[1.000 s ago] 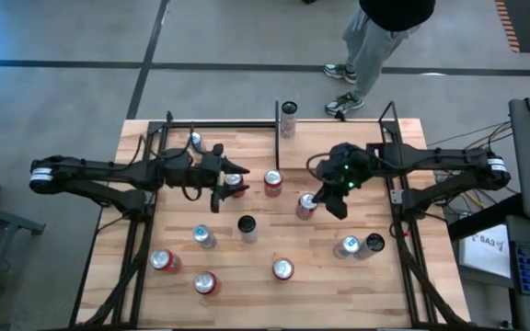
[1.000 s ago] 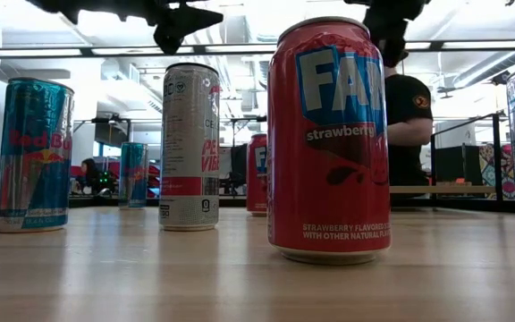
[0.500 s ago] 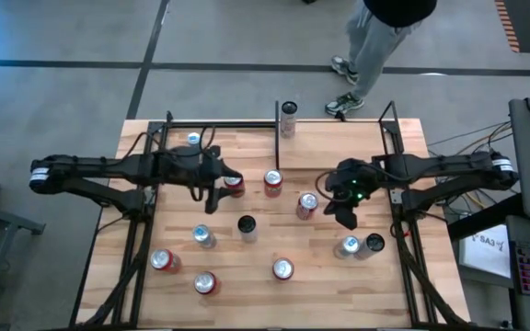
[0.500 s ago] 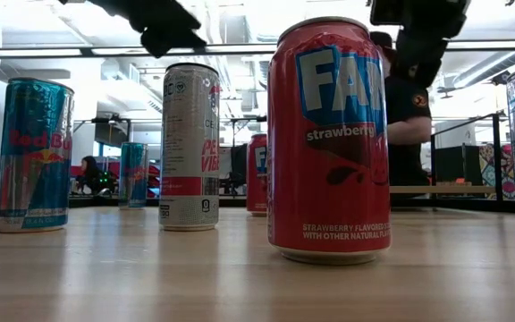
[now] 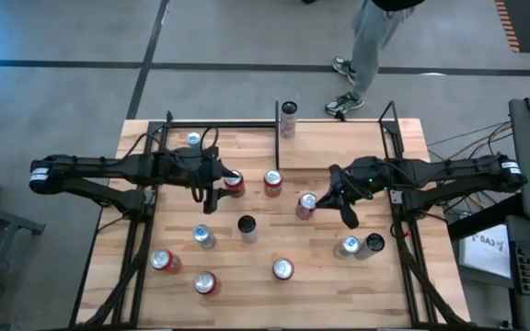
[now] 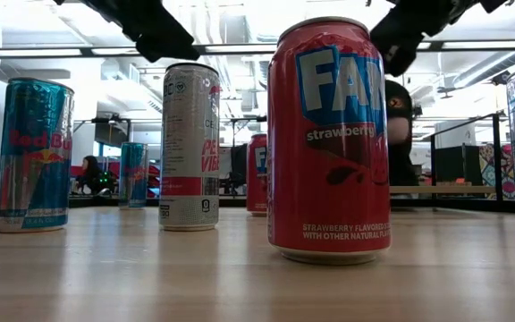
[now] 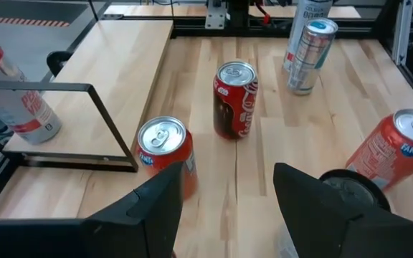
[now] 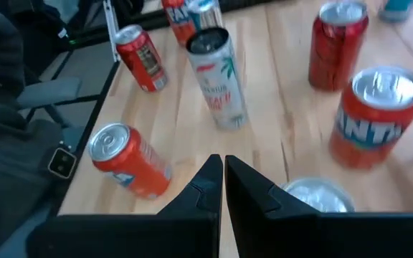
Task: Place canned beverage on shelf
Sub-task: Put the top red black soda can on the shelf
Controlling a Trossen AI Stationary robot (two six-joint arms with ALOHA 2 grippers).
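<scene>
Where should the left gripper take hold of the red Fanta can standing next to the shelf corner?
Probably around the middle of the Fanta can's round wall, coming down from above. It stands upright, close beside the shelf's black corner rod, so the left gripper's open jaws should close across the sides away from that rod.

Butcher-block wooden tabletop (image 5: 375,294) under my arms carries scattered cans: red ones, silver-blue slim ones, a black-topped one (image 5: 247,225). Light-wood shelf board with black rods (image 5: 237,134) sits at its far edge, one tall white slim can (image 5: 289,119) upright on it.
</scene>
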